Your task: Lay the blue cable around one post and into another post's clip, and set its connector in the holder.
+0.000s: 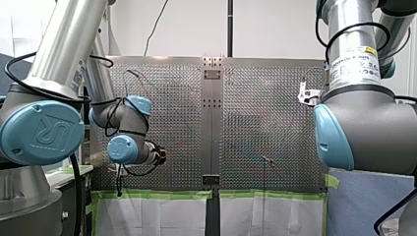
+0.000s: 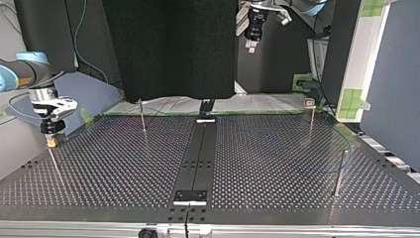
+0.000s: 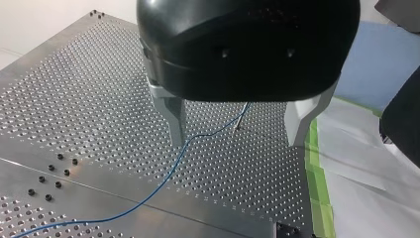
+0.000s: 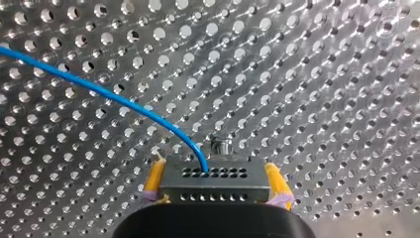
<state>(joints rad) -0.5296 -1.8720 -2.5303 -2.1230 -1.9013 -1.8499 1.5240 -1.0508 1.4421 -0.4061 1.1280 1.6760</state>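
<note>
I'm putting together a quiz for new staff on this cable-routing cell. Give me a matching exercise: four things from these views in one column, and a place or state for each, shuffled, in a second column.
Things
1. connector
2. blue cable
3. my left gripper
4. green tape

Places or states
A. open, holding nothing
B. along the edge of the table
C. clamped between the yellow pads of my right gripper
D. lying in a curve on the table

Pairs: 1-C, 2-D, 3-A, 4-B

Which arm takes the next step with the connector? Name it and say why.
Right, I judge. My right gripper is shut on the connector, the blue cable trailing from it, with a post tip just ahead. My left gripper is open and empty, above the cable's slack.
</note>
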